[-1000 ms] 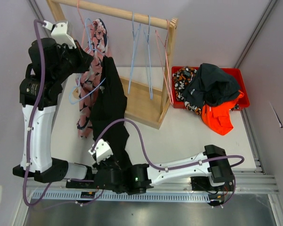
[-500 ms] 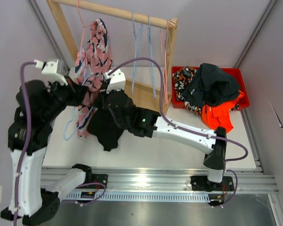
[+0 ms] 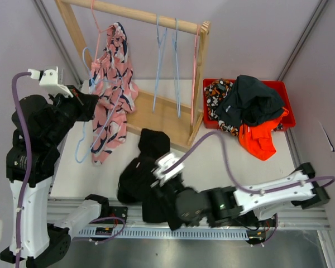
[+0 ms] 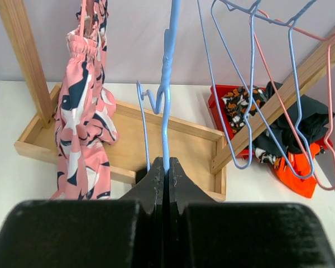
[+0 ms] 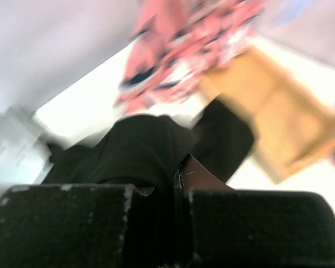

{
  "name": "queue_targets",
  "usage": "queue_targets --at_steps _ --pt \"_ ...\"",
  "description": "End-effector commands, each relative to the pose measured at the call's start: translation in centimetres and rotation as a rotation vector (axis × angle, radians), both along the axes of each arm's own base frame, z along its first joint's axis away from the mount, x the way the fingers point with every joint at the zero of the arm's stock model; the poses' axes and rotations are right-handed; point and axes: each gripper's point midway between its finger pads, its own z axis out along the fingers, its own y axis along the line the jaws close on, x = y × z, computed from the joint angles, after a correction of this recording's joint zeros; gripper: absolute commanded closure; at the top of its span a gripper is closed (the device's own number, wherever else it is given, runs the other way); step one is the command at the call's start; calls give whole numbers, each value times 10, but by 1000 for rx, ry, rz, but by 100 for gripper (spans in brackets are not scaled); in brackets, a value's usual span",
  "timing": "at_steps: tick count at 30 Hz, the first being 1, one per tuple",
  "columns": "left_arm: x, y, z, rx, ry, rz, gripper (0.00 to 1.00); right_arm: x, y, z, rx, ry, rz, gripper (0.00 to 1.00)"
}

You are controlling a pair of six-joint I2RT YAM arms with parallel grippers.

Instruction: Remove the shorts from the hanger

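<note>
- Since the black shorts [image 3: 142,167] are held up in the air, off the blue hanger [image 4: 166,84], removal is judged done.
- Left gripper [image 4: 166,166] is clamped on the hanger.
- Right gripper [image 5: 177,178] is closed, seemingly on the shorts (blurred view); release is left.

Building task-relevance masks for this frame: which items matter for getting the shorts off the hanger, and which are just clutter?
Job:
- black shorts
- blue hanger
- left pincer, shut on the hanger
- right pincer, shut on the shorts

Lying about:
- pink patterned garment
- wooden rack
- spare hangers
- red bin
- clothes pile
</note>
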Motion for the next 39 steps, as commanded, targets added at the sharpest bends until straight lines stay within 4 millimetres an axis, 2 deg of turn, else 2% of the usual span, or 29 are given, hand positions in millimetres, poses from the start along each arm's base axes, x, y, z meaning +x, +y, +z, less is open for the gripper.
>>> queue_targets --at_steps 1,2,4,5,6,9,11,12,14,15,16,18,19,21,22,23,24,25,26,29,30,31,32,33,34,35,37,38,39 --pt "5 -7 8 -59 -50 -21 100 58 -102 82 197 9 -282 100" --pt "4 -8 -5 -57 -30 -25 100 76 -118 90 204 -4 -325 100" --pt "4 -7 -12 -47 -22 -20 100 97 -153 110 219 -31 -367 100" --pt "5 -6 -19 -39 -4 -17 100 117 -176 117 230 -48 -441 100" --pt "6 -6 -22 -31 2 -16 100 124 -195 135 273 -65 -444 100" --pt "6 -3 -30 2 12 -9 100 146 -240 167 312 -131 -529 100" --pt "8 0 -34 19 11 1 100 153 -253 184 327 -173 -550 100" --pt "9 0 -37 23 16 1 100 162 -269 192 319 -208 -603 100" --pt "14 -1 -37 27 10 1 100 173 -269 216 321 -266 -590 100" --pt "16 -2 -41 25 19 -1 100 187 -282 218 290 -283 -646 100" --pt "20 -4 -41 19 16 -6 100 200 -274 229 272 -307 -623 100" --pt "23 -7 -41 11 16 -17 100 220 -280 240 297 -315 -631 100" --pt "26 -9 -41 6 14 -21 100 241 -292 249 278 -335 -652 100" --pt "28 -12 -41 1 14 -35 100 262 -306 256 313 -334 -670 100" --pt "29 -13 -41 0 14 -39 100 275 -334 260 316 -351 -736 100" --pt "30 -14 -41 2 15 -41 100 289 -334 267 323 -361 -707 100" --pt "31 -14 -41 6 15 -42 100 300 -342 265 332 -353 -716 100" --pt "32 -13 -40 9 13 -39 100 310 -362 264 361 -348 -751 100" --pt "33 -13 -41 11 14 -38 100 328 -361 252 348 -321 -741 100" --pt "36 -14 -41 13 14 -38 100 356 -372 222 371 -263 -758 100" --pt "38 -14 -41 10 14 -37 100 372 -372 189 358 -210 -764 100" --pt "39 -16 -40 7 11 -45 100 377 -370 171 375 -178 -765 100" --pt "41 -17 -41 3 15 -46 100 387 -366 127 359 -117 -763 100" --pt "42 -18 -36 0 4 -50 100 390 -365 105 362 -83 -764 100" --pt "44 -19 -35 -1 5 -56 100 392 -362 83 397 -40 -760 100" --pt "47 -20 -27 -3 -7 -58 100 393 -357 36 384 36 -754 100" --pt "51 -22 -22 -2 -14 -64 100 390 -351 -13 387 115 -750 100" --pt "51 -22 -7 -5 -47 -68 100 389 -345 -36 399 161 -750 100" --pt "58 -24 -8 -2 -35 -69 100 385 -345 -83 369 247 -778 100"
